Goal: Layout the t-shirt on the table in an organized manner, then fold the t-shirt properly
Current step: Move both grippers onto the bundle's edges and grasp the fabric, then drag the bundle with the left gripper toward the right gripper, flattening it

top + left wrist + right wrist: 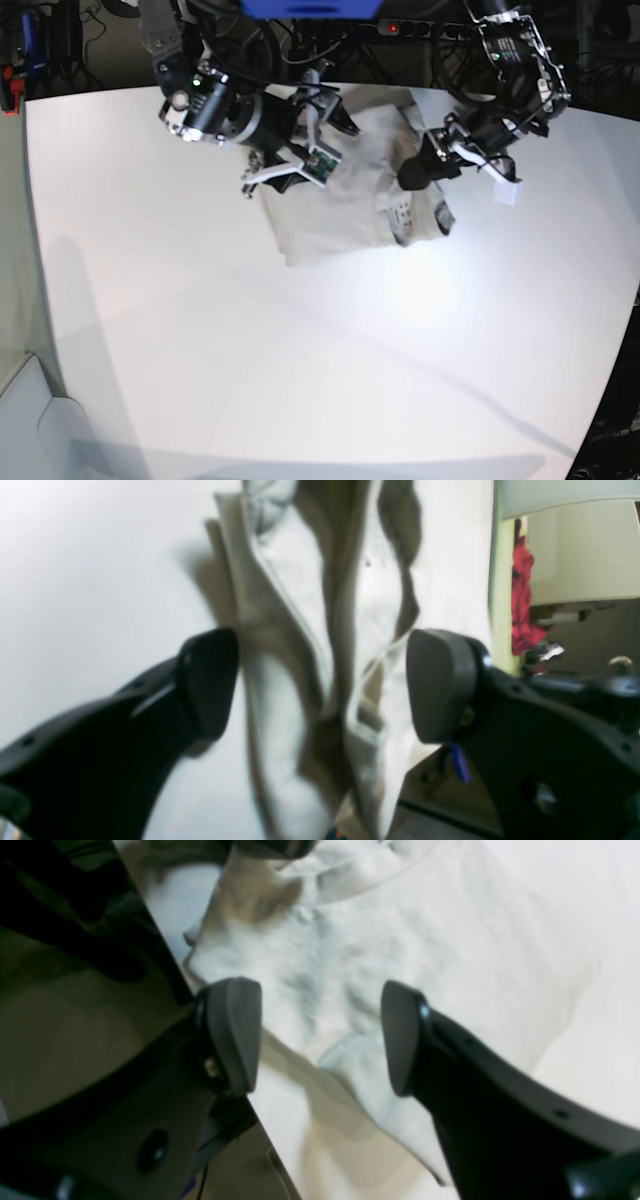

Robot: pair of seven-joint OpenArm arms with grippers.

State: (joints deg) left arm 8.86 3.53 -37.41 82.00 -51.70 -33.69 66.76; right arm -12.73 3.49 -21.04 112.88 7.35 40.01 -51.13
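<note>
The t-shirt (pixel 340 205) lies crumpled and bunched on the white table (pixel 300 350), close to its far edge. In the base view my right gripper (pixel 292 165) hovers over the shirt's left part. My left gripper (pixel 418 175) hangs over its right, rumpled side. The left wrist view has the left gripper (pixel 325 685) open, with long folds of the t-shirt (pixel 310 630) running below and between its fingers (pixel 440 685). Seen from the right wrist, the right gripper (pixel 320 1037) is open above a wrinkled stretch of the t-shirt (pixel 400 940); nothing is clamped.
The table's far edge runs just behind the shirt, with dark equipment and cables (pixel 400 30) beyond it. The table edge also shows in the right wrist view (pixel 175 970). A red cloth (pixel 522 605) hangs in the background off the table.
</note>
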